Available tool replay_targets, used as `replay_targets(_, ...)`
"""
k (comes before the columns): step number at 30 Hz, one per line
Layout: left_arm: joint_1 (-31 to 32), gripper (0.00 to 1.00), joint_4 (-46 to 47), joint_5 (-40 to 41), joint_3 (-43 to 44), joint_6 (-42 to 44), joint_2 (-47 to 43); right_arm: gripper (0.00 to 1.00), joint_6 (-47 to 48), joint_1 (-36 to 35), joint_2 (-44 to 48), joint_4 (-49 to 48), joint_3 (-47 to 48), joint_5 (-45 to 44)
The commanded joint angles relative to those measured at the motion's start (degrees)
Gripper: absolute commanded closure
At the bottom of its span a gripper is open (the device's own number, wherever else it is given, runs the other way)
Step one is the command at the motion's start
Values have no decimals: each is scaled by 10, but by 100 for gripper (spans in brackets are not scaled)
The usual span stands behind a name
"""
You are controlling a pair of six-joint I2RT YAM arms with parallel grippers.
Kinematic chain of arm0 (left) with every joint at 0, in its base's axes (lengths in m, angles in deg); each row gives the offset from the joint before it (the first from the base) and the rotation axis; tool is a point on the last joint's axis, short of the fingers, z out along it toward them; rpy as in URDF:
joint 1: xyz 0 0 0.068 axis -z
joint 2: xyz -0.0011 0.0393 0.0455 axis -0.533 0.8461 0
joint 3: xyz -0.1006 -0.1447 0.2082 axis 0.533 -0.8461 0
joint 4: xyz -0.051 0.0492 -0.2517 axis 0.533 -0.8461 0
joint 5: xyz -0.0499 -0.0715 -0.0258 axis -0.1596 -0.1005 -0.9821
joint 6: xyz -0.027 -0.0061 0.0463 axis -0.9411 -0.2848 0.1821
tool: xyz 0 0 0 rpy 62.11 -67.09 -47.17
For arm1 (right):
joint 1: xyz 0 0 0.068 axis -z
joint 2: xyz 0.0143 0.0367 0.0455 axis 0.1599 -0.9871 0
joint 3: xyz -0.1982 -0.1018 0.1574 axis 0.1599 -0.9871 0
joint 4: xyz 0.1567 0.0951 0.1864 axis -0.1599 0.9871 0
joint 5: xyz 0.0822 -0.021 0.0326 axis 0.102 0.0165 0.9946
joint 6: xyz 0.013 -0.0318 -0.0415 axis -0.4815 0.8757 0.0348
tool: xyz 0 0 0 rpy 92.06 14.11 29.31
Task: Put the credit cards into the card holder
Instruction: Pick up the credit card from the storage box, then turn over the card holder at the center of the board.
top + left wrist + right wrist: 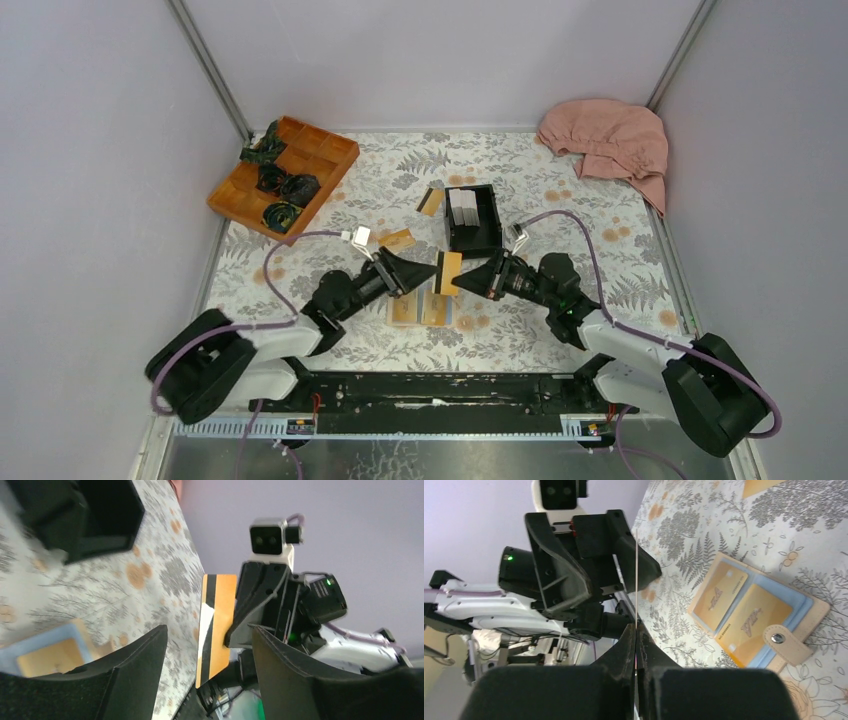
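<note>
Right gripper clenched on thin orange-gold card with black band, upright, raised near open tan leather bifold card holder. Left gripper stood spread, facing card; it had just released the card to the right gripper, which kept it

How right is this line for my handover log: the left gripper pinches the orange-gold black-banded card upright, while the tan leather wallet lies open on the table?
One slip: the right gripper, not the left gripper, pinches the orange-gold black-banded card upright, as the right wrist view shows. The tan leather wallet does lie open on the table.
</note>
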Motion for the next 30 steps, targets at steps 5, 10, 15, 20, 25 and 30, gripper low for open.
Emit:
replay_targets(5, -5, 32, -374, 240, -22, 63, -236, 100, 123, -58, 41, 249, 104, -121)
replay_targets(10, -4, 39, -504, 280, -18, 70, -291, 100, 167, -133, -8, 385, 185, -240)
replay_targets(15, 5, 53, -544, 281, -27, 73, -286, 100, 182, -180, -65, 470, 241, -333)
replay_targets(20, 23, 72, -565, 286, -29, 76, -263, 100, 190, -200, -109, 540, 285, -395)
replay_targets(25, 57, 76, -583, 316, -24, 74, -242, 100, 195, -212, -145, 593, 318, -427)
replay_targets(30, 77, 83, -585, 328, -19, 70, -215, 100, 192, -221, -164, 622, 328, -445)
